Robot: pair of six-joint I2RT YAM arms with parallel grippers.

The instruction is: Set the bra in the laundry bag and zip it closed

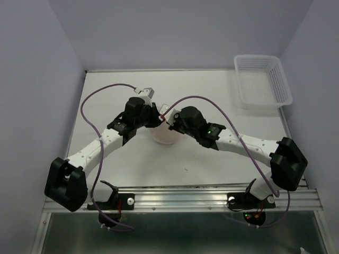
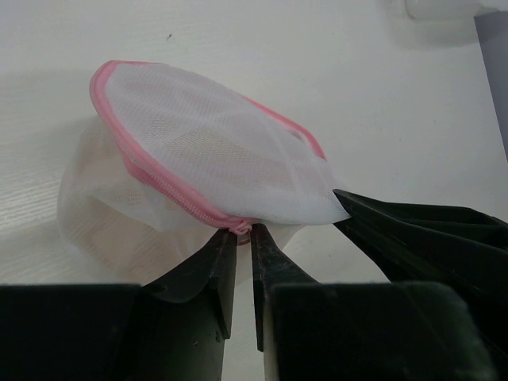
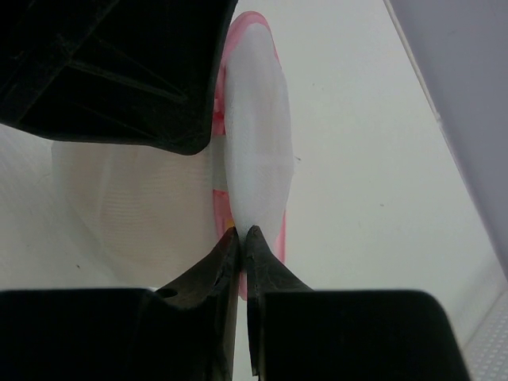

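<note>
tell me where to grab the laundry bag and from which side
Grip the pink zipper rim of the laundry bag, coming in low and edge-on with a finger on each side of the seam. The rim is a firm band, tilted up and exposed, while the mesh dome is slack. The left gripper and right gripper pinch its edge like this.

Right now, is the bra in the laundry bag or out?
In, it seems: the bra shows as a beige tint through the laundry bag mesh in the left wrist view.
</note>
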